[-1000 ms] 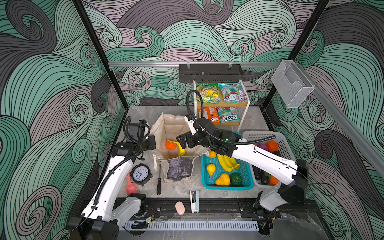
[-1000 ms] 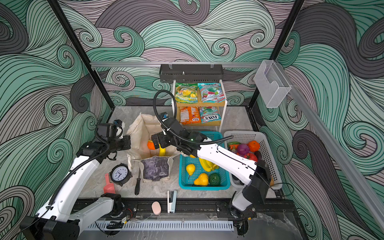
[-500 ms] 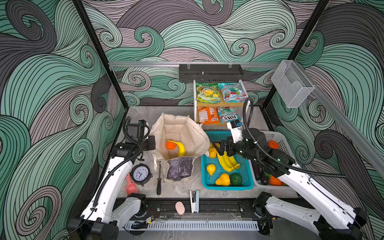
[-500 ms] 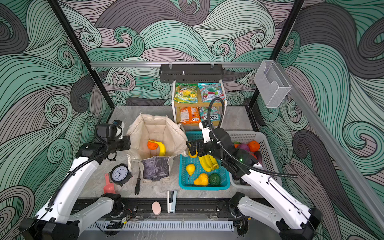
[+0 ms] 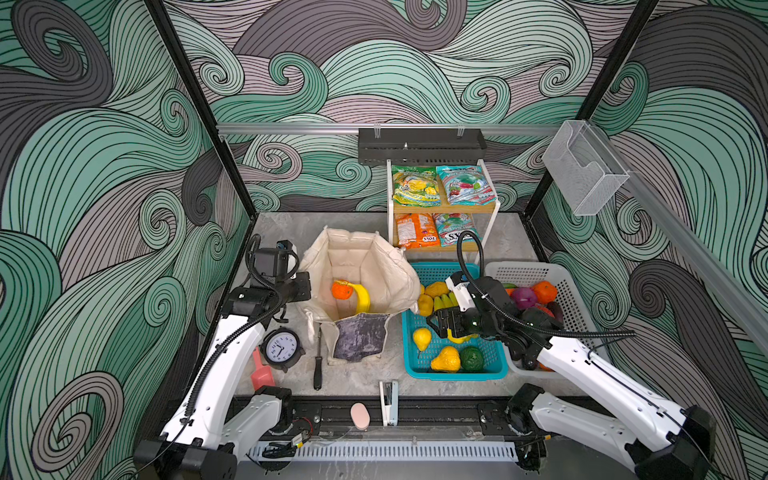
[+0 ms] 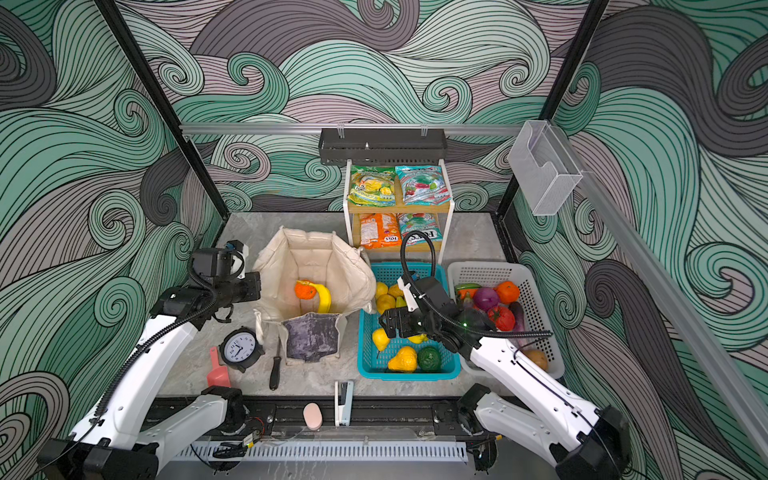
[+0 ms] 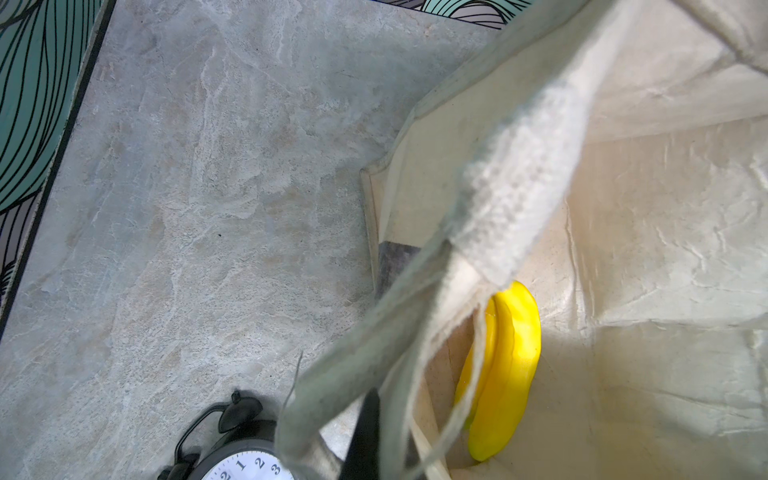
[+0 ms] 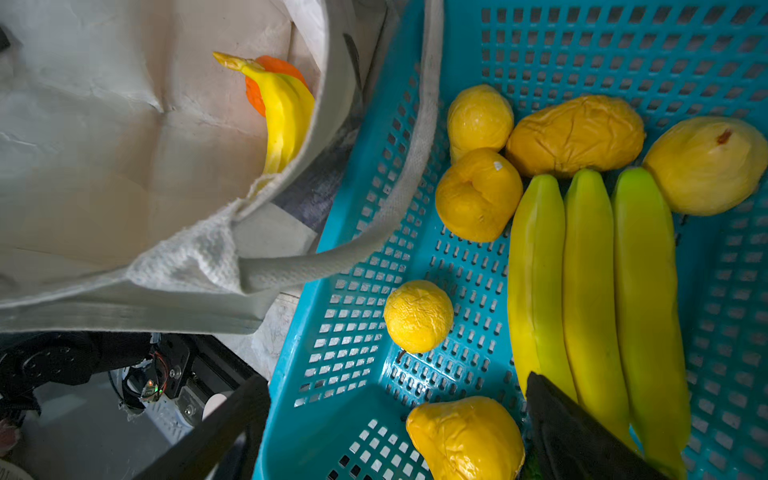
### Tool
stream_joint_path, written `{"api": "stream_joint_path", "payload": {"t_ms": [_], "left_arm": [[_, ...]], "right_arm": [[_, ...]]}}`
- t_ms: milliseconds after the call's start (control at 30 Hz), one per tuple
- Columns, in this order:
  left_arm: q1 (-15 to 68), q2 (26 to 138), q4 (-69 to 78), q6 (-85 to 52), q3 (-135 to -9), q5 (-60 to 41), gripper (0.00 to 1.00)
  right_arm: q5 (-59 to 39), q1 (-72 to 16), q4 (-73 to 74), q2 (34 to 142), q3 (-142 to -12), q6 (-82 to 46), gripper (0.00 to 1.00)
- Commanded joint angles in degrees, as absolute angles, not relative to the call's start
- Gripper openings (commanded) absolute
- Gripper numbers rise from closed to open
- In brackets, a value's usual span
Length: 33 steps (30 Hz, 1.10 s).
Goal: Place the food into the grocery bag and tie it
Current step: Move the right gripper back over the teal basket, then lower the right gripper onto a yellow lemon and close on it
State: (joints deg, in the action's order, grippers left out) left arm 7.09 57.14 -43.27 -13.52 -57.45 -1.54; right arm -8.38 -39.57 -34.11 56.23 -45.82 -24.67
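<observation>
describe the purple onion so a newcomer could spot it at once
Find the white plastic basket on the right of the table, beside the teal basket. Toward its far end lies the purple onion, beside an orange; it is the only round purple item there.

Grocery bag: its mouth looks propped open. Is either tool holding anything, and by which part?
The left tool grips the left rim of the bag at the strap; the right tool, open over the teal basket, holds nothing.

We see a black alarm clock (image 5: 282, 348) just beside a pink scoop (image 5: 262, 372), a black screwdriver (image 5: 318, 362) nearby, a white stapler (image 5: 388, 402) and a pink oval piece (image 5: 360, 416) in front.
</observation>
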Motion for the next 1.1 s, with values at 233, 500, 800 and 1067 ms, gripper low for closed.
{"api": "stream_joint_path", "payload": {"t_ms": [233,500,800,1067], "left_arm": [[6.47,56.96,-43.92,-14.04,-57.23,-1.96,0.00],[6.49,56.80,-43.57,-14.57,-57.17,-3.57,0.00],[6.49,56.60,-43.27,-14.52,-56.87,-3.92,0.00],[6.44,56.51,-43.50,-14.46,-57.09,-3.78,0.00]], "right_arm": [[-6.12,-44.04,-23.79,61.83,-39.77,-26.67,0.85],[-4.89,-46.58,-17.40,68.95,-37.98,-29.22,0.88],[-0.18,-47.02,-15.62,75.53,-37.64,-33.15,0.76],[-1.28,-47.02,-10.65,78.81,-35.27,-34.10,0.74]]}}
